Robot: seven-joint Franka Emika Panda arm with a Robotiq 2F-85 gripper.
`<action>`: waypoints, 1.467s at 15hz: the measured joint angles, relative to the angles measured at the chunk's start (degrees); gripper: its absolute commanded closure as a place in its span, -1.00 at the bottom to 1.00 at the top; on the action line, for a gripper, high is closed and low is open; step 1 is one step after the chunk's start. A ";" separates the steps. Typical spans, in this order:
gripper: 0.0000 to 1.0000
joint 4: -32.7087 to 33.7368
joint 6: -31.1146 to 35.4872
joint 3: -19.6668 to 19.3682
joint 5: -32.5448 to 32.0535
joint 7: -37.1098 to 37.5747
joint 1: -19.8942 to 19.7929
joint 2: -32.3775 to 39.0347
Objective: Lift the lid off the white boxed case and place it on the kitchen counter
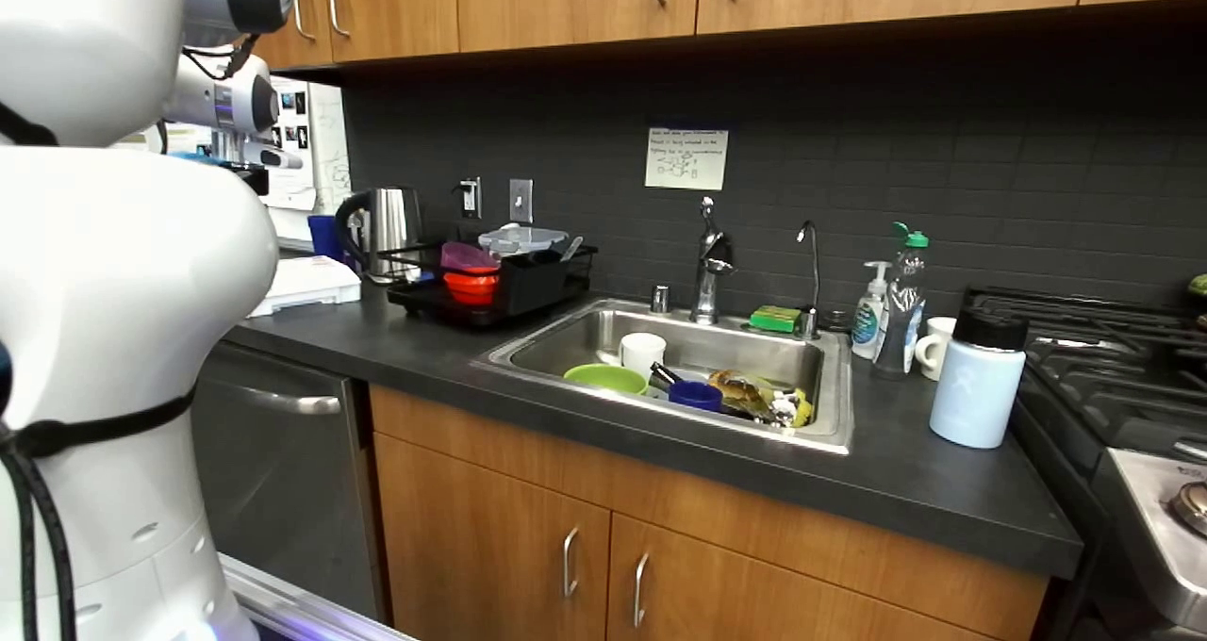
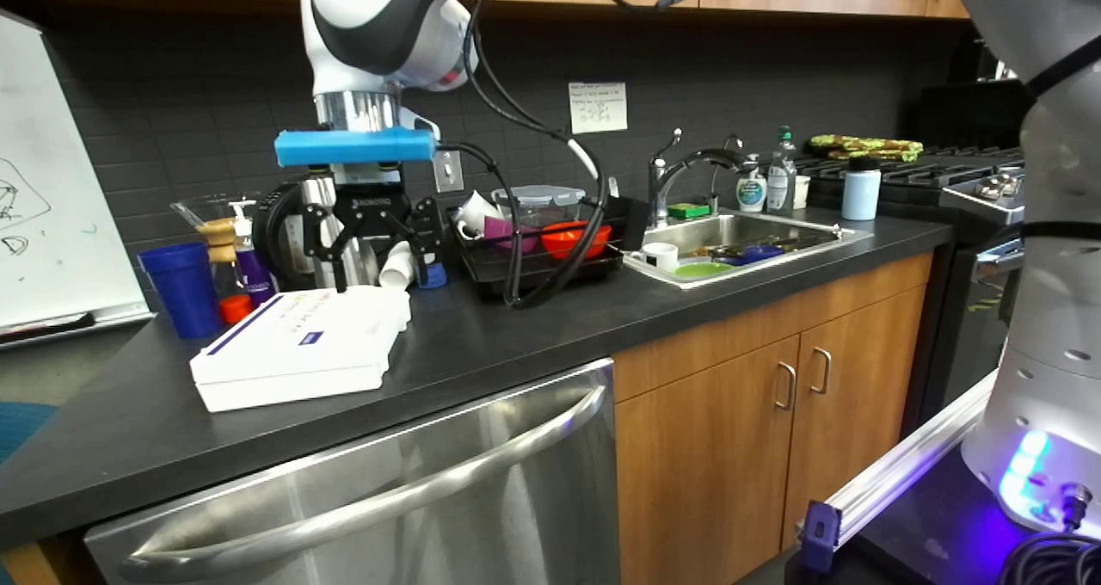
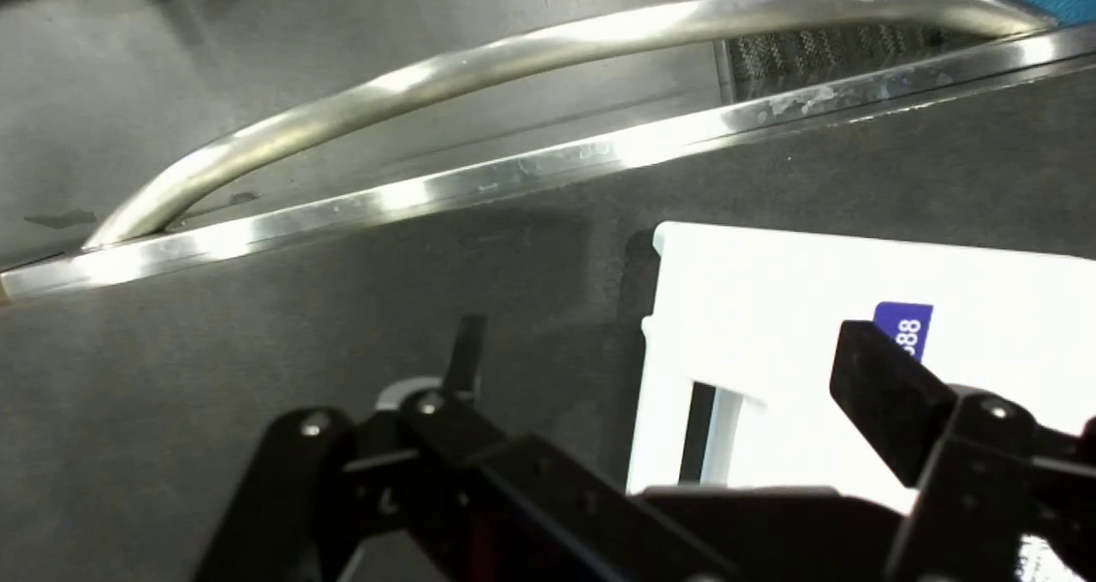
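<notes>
A robot gripper [image 2: 382, 278] is poised at the edge of the white boxed case [image 2: 292, 388] nearest the sink [image 1: 837, 396], its black fingers [image 3: 886, 398] spread wide with nothing in their grasp. The lid [image 2: 297, 329] lies flat atop the case on the kitchen counter [image 2: 516, 335], its bulk reaching away from the sink. In the wrist view one fingertip shows against the lid and its opposite past the edge, against the counter, so the line between them crosses that edge nearly square. Which side of the case runs longer cannot be told, and neither tip touches anything. The next move likely calls for settling onto that edge and pinching the lid alone, without catching the case beneath.
</notes>
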 measured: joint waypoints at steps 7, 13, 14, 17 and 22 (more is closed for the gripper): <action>-1.00 0.68 0.79 -1.57 0.15 -3.86 -0.04 1.05; -1.00 1.17 4.17 -2.59 0.15 -6.85 -0.19 2.24; -1.00 1.19 4.78 -2.72 0.15 -7.25 -0.22 2.66; -1.00 1.36 6.51 -3.30 0.15 -8.47 -0.22 3.96; -1.00 3.23 8.33 -4.52 -0.71 -9.53 0.03 5.42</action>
